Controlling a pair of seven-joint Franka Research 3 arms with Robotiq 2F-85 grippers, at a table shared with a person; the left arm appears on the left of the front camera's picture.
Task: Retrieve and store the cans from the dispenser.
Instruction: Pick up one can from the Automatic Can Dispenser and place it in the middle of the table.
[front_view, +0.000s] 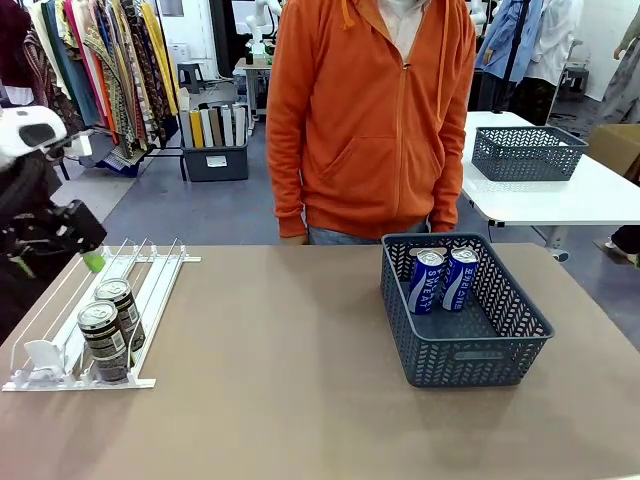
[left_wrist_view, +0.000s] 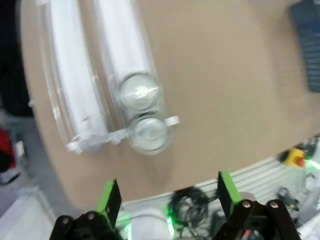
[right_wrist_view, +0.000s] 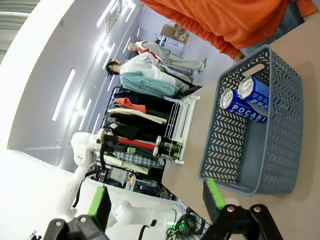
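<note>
Surface: flat tan-brown tabletop (front_view: 280, 390), matt, running the full width of the front view.

Near left on it lies the flat white rail dispenser (front_view: 158, 285), with its lanes running near to far. Two dark brown-black cans with pale labels (front_view: 105, 340) stand upright at the near end of one lane, one behind the other and touching. A white curved stopper (front_view: 40, 355) sits in the lane to their left.

Right of centre is a dark grey lattice plastic basket (front_view: 470, 360). It holds two blue cans with white lettering (front_view: 428, 282), upright and side by side in its far-left corner.

Left hand (left_wrist_view: 167, 195): jaws spread wide, nothing between them. It hangs above the dispenser at the left edge, clear of the dark cans. The wrist picture is blurred.

Right hand (right_wrist_view: 155, 200): jaws also wide, holding nothing, and well apart from the basket it looks toward.

Room:
- A person in an orange zip hoodie (front_view: 370, 120) stands at the far edge, centre.
- The floor behind is grey.
- Far left is a rail of hanging clothes (front_view: 100, 60), and beside it a grey bin of upright boards (front_view: 215, 150).
- Far right, a white table (front_view: 560, 205) carries a second grey lattice basket (front_view: 528, 152).
</note>
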